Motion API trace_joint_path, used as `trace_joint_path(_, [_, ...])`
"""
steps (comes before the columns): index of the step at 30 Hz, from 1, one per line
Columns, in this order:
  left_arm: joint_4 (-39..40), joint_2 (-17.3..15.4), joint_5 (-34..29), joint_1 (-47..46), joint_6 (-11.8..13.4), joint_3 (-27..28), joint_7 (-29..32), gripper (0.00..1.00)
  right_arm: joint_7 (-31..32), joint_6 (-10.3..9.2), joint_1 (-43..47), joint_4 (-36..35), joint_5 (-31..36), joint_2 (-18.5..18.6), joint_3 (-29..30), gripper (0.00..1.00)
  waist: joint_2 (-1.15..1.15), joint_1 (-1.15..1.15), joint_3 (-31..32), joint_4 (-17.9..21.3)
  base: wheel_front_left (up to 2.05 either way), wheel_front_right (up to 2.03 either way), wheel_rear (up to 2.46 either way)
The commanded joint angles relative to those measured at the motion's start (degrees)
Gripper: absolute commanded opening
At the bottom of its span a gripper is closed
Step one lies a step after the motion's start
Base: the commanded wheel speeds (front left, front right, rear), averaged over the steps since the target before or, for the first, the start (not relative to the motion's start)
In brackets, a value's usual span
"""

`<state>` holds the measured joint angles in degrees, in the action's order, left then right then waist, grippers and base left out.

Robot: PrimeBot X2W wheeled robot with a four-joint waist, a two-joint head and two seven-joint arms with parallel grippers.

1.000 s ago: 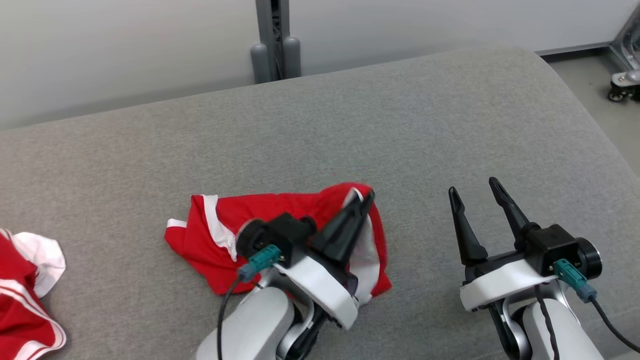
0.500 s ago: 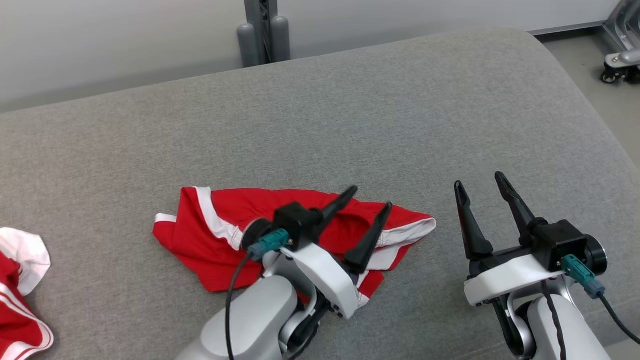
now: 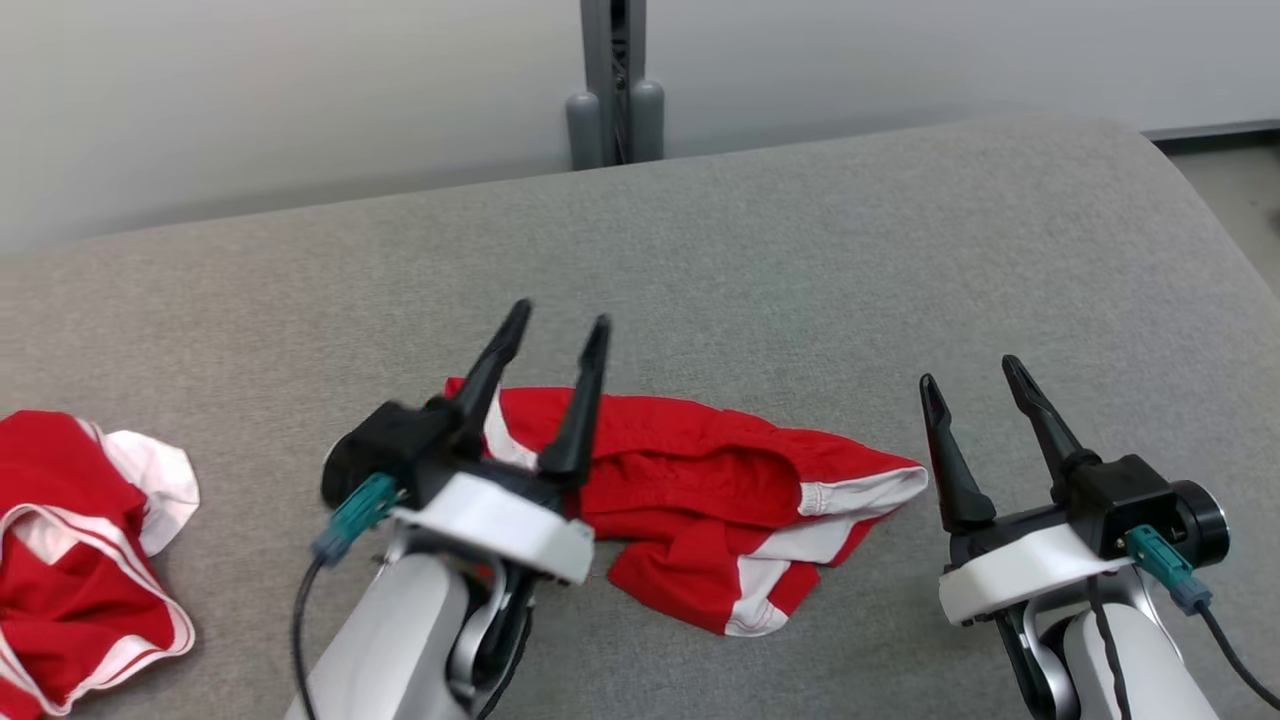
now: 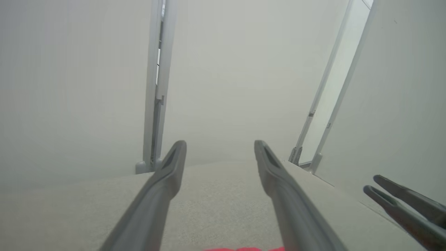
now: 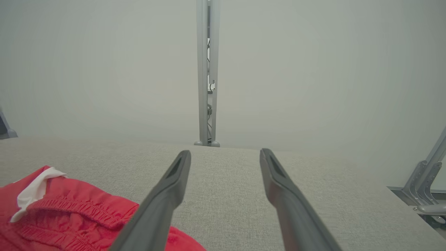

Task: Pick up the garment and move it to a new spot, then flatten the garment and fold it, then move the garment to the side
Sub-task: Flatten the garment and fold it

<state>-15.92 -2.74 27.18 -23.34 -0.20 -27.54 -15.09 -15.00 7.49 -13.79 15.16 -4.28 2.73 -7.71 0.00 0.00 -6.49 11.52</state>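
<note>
The garment (image 3: pixel 720 490), red shorts with white trim, lies crumpled on the grey cushioned surface (image 3: pixel 800 260) at the middle. My left gripper (image 3: pixel 555 330) stands open and lifted over the garment's left end, holding nothing. In the left wrist view the left gripper (image 4: pixel 220 146) points at the wall, with a sliver of the garment (image 4: pixel 244 249) at the bottom edge. My right gripper (image 3: pixel 970 385) is open just right of the garment's white-banded end. In the right wrist view the right gripper (image 5: pixel 225 153) is empty, and the garment (image 5: pixel 66 212) lies at lower left.
A second red and white garment (image 3: pixel 80 560) lies bunched at the surface's left edge. A grey post (image 3: pixel 612 85) stands against the wall behind. The surface curves down at the right, with floor (image 3: pixel 1230 180) beyond.
My left gripper opened, let go of the garment and drew back to the left and upward. The garment's right end now lies spread to the right. The head view has shifted.
</note>
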Motion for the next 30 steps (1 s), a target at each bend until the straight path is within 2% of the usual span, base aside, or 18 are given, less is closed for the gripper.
trace_joint_path(1, [1.62, -0.27, -1.09, 3.47, -0.32, 3.20, -0.07, 1.00, -0.32, 0.01, 0.77, -0.31, 0.49, 0.30, 0.17, 1.00, 0.00, 0.00, 1.40, -1.52, 0.00, 0.00, 0.00])
trace_joint_path(5, [3.91, -0.26, -3.07, 9.30, -0.94, 8.96, -0.07, 1.00, -0.32, 0.01, 1.55, -0.24, 0.89, 0.33, -0.21, 1.00, 0.00, 0.00, 2.38, -2.51, 0.00, 0.00, 0.00])
trace_joint_path(9, [4.93, -0.25, -3.84, 14.29, -1.04, 12.44, -0.07, 1.00, -0.32, 0.01, 2.21, -0.33, 1.13, 0.32, -0.40, 1.00, 0.00, 0.00, 3.04, -3.17, 0.00, 0.00, 0.00])
trace_joint_path(22, [6.00, -0.26, -5.58, 18.42, -0.04, 13.01, -0.07, 1.00, -0.32, 0.01, 2.74, 0.38, 1.49, 0.32, -0.72, 1.00, 0.00, 0.00, 3.97, -4.92, 0.00, 0.00, 0.00])
trace_joint_path(28, [5.81, -0.27, -5.64, 18.69, 0.12, 13.41, -0.07, 1.00, -0.32, 0.01, 2.74, 0.32, 0.42, 0.30, -1.99, 1.00, 0.00, 0.00, 4.26, -5.58, 0.00, 0.00, 0.00])
trace_joint_path(30, [5.79, -0.25, -5.49, 18.71, 0.05, 13.41, -0.08, 1.00, -0.32, 0.01, 2.66, 0.66, -0.38, 0.27, -4.03, 1.00, 0.00, 0.00, 3.97, -6.37, 0.00, 0.00, 0.00])
